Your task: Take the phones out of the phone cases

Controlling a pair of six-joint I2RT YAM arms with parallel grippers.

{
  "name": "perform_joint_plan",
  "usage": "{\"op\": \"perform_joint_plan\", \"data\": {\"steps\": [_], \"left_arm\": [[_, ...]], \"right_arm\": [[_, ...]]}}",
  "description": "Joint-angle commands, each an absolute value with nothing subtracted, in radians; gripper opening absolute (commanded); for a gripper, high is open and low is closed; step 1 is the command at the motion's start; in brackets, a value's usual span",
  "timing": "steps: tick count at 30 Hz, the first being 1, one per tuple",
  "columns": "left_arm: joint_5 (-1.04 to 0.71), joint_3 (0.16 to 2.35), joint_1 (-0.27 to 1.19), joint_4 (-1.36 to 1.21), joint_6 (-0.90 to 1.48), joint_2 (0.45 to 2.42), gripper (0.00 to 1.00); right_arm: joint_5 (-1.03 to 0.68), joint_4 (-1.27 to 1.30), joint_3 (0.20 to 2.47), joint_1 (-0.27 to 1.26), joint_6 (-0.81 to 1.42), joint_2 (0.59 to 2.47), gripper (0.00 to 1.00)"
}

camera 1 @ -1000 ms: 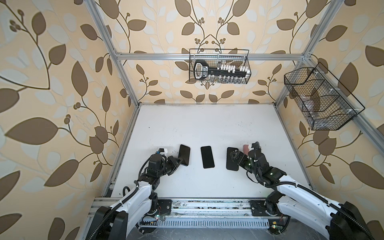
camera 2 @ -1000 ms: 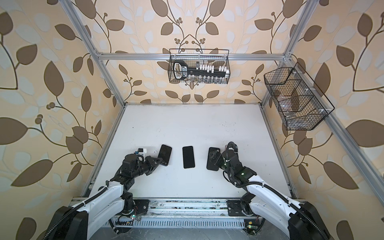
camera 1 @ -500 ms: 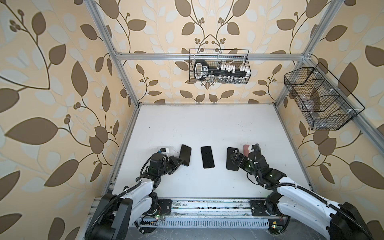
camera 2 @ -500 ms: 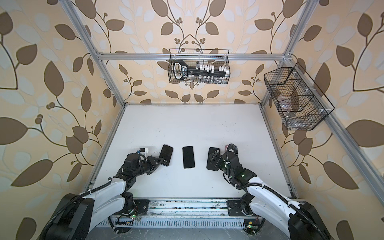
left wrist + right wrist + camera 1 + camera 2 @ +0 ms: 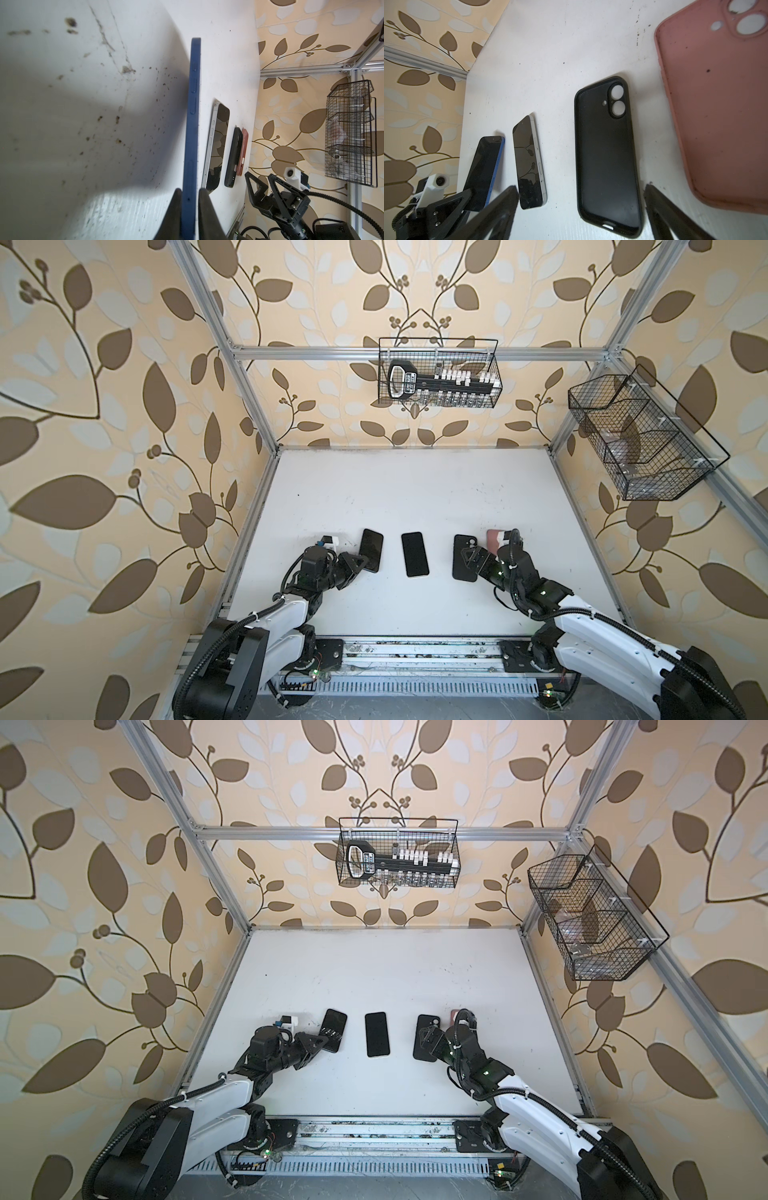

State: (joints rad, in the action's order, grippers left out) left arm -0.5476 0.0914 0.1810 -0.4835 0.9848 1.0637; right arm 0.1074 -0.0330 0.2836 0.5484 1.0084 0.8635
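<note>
A bare blue phone is tipped up on one long side at the left of the white table [image 5: 415, 489]. My left gripper [image 5: 360, 564] [image 5: 189, 190] is shut on the near end of the blue phone [image 5: 192, 124], one finger on each face. The right wrist view shows the tilted phone's dark screen [image 5: 483, 170]. My right gripper [image 5: 473, 562] [image 5: 580, 187] is open and low over the near end of an empty black case [image 5: 607, 155], one finger on each side of it.
A bare phone [image 5: 414, 554] [image 5: 529, 162] lies flat between the two arms. An empty pink case [image 5: 493, 539] [image 5: 716, 104] lies just right of the black case [image 5: 461, 545]. Wire baskets hang on the back wall [image 5: 438, 379] and the right wall [image 5: 640, 443].
The right gripper has hardly moved over the black case. The left gripper and the tilted phone have hardly moved.
</note>
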Motion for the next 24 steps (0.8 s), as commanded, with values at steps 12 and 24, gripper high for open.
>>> {"op": "perform_joint_plan", "data": {"steps": [12, 24], "left_arm": [[-0.565, 0.094, 0.167, -0.462, 0.917, 1.063, 0.31], [-0.565, 0.091, 0.169, -0.420, 0.864, 1.095, 0.42]], "right_arm": [[0.099, -0.023, 0.264, 0.542, 1.017, 0.853, 0.95], [0.105, -0.040, 0.259, 0.542, 1.019, 0.829, 0.95]]}}
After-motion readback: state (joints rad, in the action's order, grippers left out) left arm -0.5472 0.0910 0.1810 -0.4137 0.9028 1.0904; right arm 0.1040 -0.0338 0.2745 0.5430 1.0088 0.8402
